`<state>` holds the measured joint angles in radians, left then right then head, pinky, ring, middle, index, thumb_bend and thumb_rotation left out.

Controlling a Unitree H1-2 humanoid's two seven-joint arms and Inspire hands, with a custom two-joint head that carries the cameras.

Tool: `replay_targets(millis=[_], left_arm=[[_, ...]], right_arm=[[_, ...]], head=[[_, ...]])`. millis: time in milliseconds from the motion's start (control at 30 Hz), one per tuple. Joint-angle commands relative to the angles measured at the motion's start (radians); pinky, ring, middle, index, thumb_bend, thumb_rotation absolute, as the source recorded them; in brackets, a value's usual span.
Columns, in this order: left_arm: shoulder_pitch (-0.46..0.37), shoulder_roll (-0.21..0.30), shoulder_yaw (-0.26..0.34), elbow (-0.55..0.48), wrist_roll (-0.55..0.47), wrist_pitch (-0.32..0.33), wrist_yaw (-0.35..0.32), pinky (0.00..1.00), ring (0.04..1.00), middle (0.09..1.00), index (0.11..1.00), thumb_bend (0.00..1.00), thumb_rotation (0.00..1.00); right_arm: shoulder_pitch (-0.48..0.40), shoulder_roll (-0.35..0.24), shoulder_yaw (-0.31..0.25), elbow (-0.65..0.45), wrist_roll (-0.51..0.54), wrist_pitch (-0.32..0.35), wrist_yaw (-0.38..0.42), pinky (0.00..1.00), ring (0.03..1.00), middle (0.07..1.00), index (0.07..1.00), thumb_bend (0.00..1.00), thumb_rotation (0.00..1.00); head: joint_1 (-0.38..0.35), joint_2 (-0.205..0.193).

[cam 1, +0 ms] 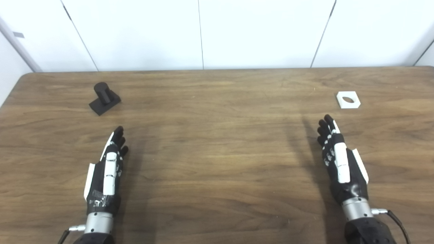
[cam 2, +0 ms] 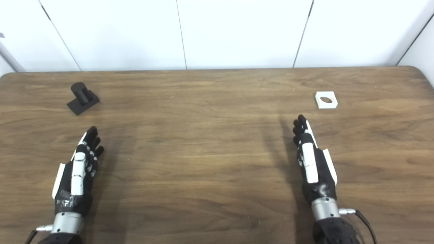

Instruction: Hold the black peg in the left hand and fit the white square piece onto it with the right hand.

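The black peg (cam 1: 104, 98), a short cylinder on a square black base, stands on the wooden table (cam 1: 217, 142) at the far left. The white square piece (cam 1: 348, 100), with a round hole in its middle, lies flat at the far right. My left hand (cam 1: 107, 169) hovers over the table's near left, fingers straight and apart, holding nothing, well short of the peg. My right hand (cam 1: 339, 159) is at the near right, also open and empty, a little nearer than the white piece and to its left.
A white panelled wall (cam 1: 217, 34) rises just behind the table's far edge. The table's rounded back corners show at left and right. Nothing else lies on the wood between the two hands.
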<state>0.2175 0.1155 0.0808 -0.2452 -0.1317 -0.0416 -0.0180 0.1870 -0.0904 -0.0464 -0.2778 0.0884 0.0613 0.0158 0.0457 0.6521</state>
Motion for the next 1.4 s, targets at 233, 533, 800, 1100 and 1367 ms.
replay_targets(millis=[233, 533, 800, 1100, 1367], left_arm=[[0.029, -0.038, -0.029, 0.011, 0.028, -0.045, 0.004, 1.0, 1.0, 0.986, 0.954, 0.46, 0.94], [0.022, -0.057, -0.05, 0.083, 0.071, -0.119, 0.023, 1.0, 0.995, 0.97, 0.942, 0.42, 0.94], [0.001, -0.057, -0.059, 0.16, 0.085, -0.196, 0.021, 1.0, 0.995, 0.971, 0.945, 0.42, 0.93], [0.0, -0.058, -0.059, 0.157, 0.104, -0.195, 0.032, 1.0, 0.997, 0.968, 0.941, 0.45, 0.88], [0.003, -0.051, -0.039, 0.059, 0.302, -0.113, 0.127, 0.92, 0.935, 0.935, 0.923, 0.54, 0.48]], right_arm=[[0.075, -0.006, -0.012, 0.031, 0.007, -0.094, 0.025, 1.0, 0.991, 0.985, 0.976, 0.52, 1.0], [0.07, -0.014, -0.028, 0.067, 0.03, -0.098, 0.047, 1.0, 1.0, 1.0, 0.996, 0.49, 1.0], [0.054, -0.014, -0.039, 0.109, 0.037, -0.126, 0.061, 1.0, 1.0, 1.0, 1.0, 0.48, 1.0], [0.05, -0.015, -0.049, 0.115, 0.056, -0.134, 0.073, 1.0, 1.0, 1.0, 0.99, 0.5, 1.0], [0.049, -0.018, -0.045, 0.101, 0.045, -0.115, 0.071, 1.0, 1.0, 0.999, 0.985, 0.57, 1.0]], head=[[0.089, -0.073], [0.15, -0.166], [0.186, -0.215], [0.177, -0.205], [0.163, -0.198]])
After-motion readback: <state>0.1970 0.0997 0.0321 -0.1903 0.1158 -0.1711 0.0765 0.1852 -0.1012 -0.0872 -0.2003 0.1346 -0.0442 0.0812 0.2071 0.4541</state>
